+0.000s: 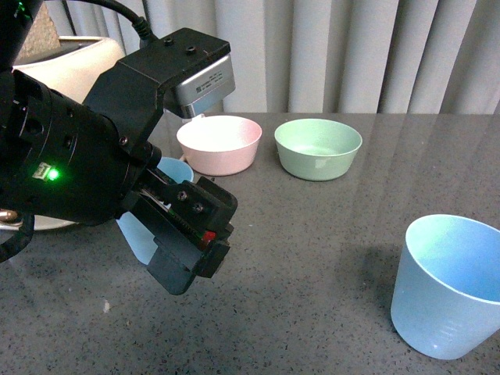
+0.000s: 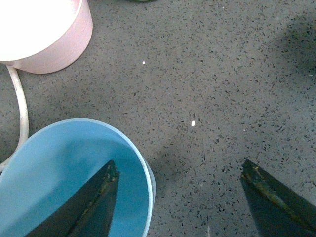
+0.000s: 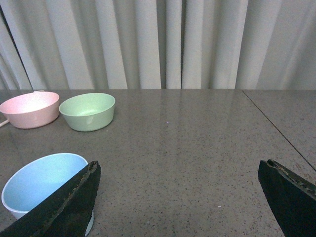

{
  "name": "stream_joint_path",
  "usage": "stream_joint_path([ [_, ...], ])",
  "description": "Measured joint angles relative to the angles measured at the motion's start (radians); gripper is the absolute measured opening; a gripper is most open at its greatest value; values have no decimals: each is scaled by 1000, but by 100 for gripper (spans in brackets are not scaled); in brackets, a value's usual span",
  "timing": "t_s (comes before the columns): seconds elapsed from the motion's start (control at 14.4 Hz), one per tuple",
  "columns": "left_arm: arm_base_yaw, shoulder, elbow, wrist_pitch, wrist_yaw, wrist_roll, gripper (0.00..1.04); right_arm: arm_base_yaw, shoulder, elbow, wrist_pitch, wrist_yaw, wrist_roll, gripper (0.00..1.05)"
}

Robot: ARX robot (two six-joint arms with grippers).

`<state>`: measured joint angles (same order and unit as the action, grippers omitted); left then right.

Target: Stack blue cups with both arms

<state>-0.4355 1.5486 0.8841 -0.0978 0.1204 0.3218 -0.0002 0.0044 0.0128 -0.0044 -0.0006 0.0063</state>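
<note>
Left wrist view | black left gripper (image 2: 178,165) spread, one finger (image 2: 96,202) inside light blue plastic tumbler (image 2: 54,158) | right gripper (image 3: 178,165) also spread

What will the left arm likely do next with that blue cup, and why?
Probably close the left gripper on the wall of the blue cup: its jaws stand wide open, one finger over the cup's opening and the other outside the rim, so a pinch looks ready.
</note>
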Motion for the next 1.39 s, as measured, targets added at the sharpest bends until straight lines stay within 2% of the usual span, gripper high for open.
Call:
stream_joint_path([
  [0.21,-2,1,0,-2,-2,1,64,0,0,0,0,0,0,98],
  [0.56,-1,-2,0,-17,-6,2,19,0,0,0,0,0,0,98],
  [0.63,-2,-16,0,-23,-9,7,4,0,0,0,0,0,0,98],
  [0.77,-49,-91,40,-92,26,6,2,0,0,0,0,0,0,98],
  [0.9,-112,-102,64,-92,31,0,2,0,0,0,0,0,0,98],
  [0.97,-185,-74,64,-79,29,0,2,0,0,0,0,0,0,98],
  [1.04,-211,-59,65,-69,43,-3,2,0,0,0,0,0,0,98],
  [1.39,-246,22,85,-40,0,14,2,0,0,0,0,0,0,98],
])
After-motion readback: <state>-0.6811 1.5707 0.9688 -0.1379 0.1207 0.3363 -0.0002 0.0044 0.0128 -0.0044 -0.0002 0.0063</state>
